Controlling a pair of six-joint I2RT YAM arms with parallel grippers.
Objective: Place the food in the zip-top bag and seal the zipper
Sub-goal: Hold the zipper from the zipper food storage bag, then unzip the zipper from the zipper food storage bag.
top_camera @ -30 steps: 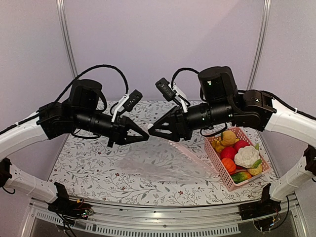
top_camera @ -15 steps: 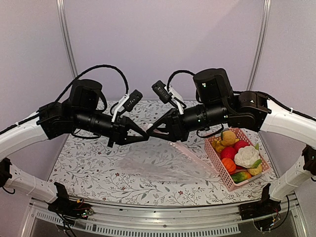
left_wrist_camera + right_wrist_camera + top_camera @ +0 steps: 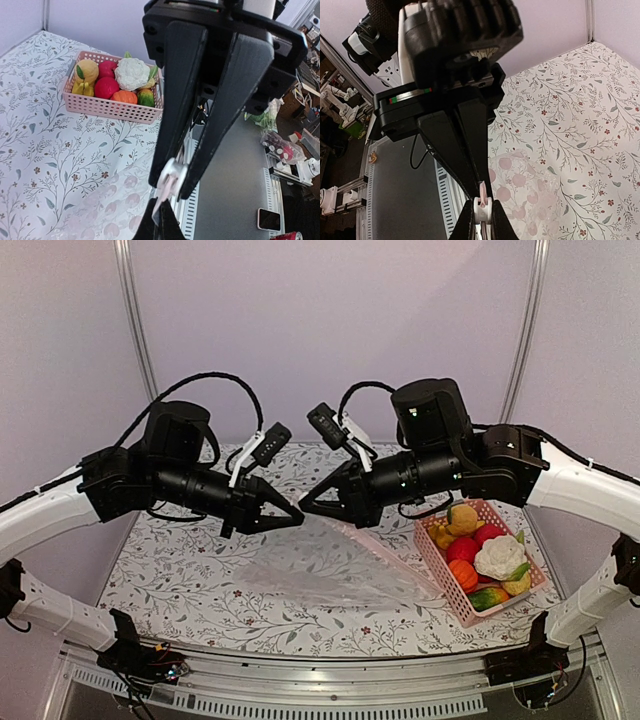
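A table [image 3: 180, 560] covered in a leafy flowered cloth carried everything. Across its middle lay the clear bag [image 3: 320, 578], flat and limp for most of its length, with its far corner lifted off the cloth to where the two arms met. To the right of the bag, just beside its lower end, stood a pink slotted basket [image 3: 438, 562], and all the food was in it, none in the bag.

The left gripper [image 3: 297, 518] and the right gripper [image 3: 303, 508] pointed at each other above the table, tips almost touching.

In the basket a white cauliflower [image 3: 499, 555] sat near the middle, a red fruit [image 3: 462, 548] to its left, a yellow-orange fruit [image 3: 461, 518] at the far end, an orange piece [image 3: 462, 574] nearer the front and a green piece [image 3: 488, 597] at the near end.

The pale pink zipper [image 3: 385, 555] ran along the bag's edge from the lifted corner down towards the basket. The left gripper was pressed together on the end of that strip. The right gripper pinched the small white slider [image 3: 482, 206] right next to it.
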